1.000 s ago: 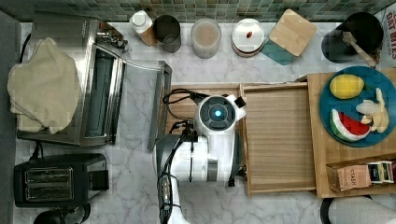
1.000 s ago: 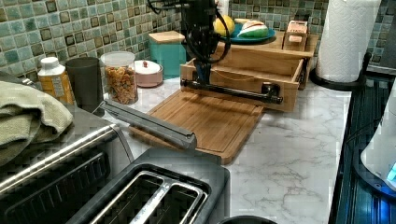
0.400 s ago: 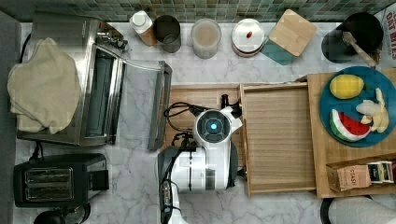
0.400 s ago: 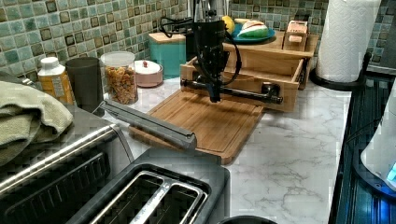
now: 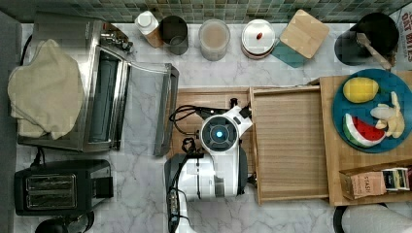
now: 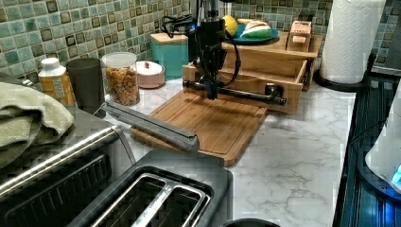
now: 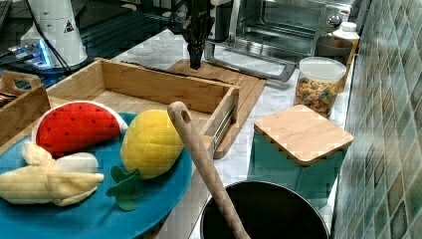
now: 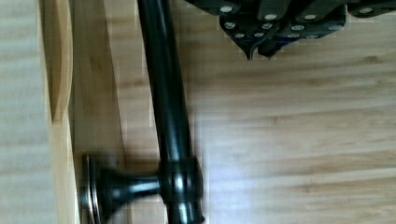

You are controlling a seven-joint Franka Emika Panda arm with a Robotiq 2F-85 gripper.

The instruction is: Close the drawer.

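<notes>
1. The drawer (image 5: 291, 145) stands fully pulled out from its stand at the top view's right.
2. The gripper (image 6: 212, 92) hangs beside the black handle (image 6: 236, 93), fingers apparently pinched together, holding nothing.
3. Closing push not yet begun.

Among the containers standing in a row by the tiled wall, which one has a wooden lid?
The teal square container, just left of the black pot in the top view. Its flat wooden lid sets it apart; the cereal jar and the others have round tops.
</notes>
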